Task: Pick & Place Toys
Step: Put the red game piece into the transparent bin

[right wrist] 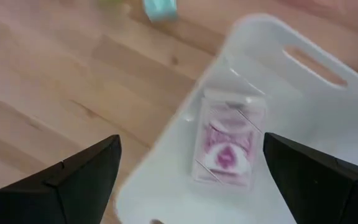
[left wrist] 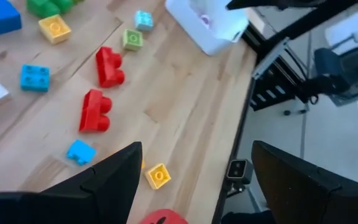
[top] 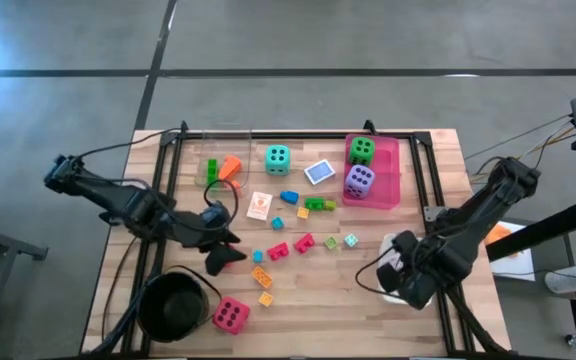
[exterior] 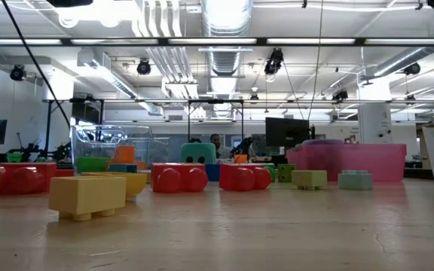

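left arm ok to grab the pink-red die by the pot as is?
Probably yes. The left gripper is open and empty, the pink-red die sits close by, beside the pot, with only small blocks around it.

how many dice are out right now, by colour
green die: 1, in the pink tray
purple die: 1, in the pink tray
teal die: 1, on the table
pink-red die: 1, beside the black pot
total: 4
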`<act>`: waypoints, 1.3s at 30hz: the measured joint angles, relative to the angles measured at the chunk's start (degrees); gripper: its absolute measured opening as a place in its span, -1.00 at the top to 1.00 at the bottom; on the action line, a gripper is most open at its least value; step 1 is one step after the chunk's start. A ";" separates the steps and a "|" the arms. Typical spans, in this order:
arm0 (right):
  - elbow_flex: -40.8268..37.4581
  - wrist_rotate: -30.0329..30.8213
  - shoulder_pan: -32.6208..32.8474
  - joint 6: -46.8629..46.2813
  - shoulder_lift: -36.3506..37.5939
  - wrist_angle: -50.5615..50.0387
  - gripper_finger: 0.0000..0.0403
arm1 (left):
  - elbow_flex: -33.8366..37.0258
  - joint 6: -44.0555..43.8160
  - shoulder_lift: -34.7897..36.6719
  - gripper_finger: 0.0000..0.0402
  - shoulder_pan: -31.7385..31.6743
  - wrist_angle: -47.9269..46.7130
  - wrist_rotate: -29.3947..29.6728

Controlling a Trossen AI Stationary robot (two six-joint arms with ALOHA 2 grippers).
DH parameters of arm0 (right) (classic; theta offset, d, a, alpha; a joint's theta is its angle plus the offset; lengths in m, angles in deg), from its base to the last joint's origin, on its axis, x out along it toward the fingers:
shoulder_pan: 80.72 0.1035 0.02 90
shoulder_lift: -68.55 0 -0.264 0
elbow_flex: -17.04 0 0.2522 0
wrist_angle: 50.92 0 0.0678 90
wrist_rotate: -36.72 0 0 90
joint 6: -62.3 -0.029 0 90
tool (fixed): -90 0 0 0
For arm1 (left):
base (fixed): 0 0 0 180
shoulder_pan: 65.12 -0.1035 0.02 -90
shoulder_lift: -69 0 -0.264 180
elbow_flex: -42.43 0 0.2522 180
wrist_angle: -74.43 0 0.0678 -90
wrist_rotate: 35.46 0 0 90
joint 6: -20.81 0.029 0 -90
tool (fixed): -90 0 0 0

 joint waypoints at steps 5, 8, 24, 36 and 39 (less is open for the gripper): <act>-0.19 2.91 -0.04 1.31 1.91 -0.09 -0.91 | 0.00 -4.50 -2.36 -0.51 -1.17 -0.19 -0.14; -0.22 4.44 -0.17 1.46 2.34 0.02 -0.91 | 0.00 -8.14 -4.01 -0.51 -2.04 -0.79 -0.37; 4.47 12.43 -0.50 17.76 4.71 0.53 -0.91 | -0.83 -4.78 -16.18 -0.51 -7.13 -1.05 -3.73; 5.36 20.62 -0.85 23.16 13.10 3.41 -0.91 | -5.35 14.97 -26.34 -0.51 -9.83 -1.44 -3.85; 4.06 22.05 -1.51 26.57 14.93 7.86 -0.91 | -5.33 18.28 -28.29 -0.51 -10.40 -1.10 -3.63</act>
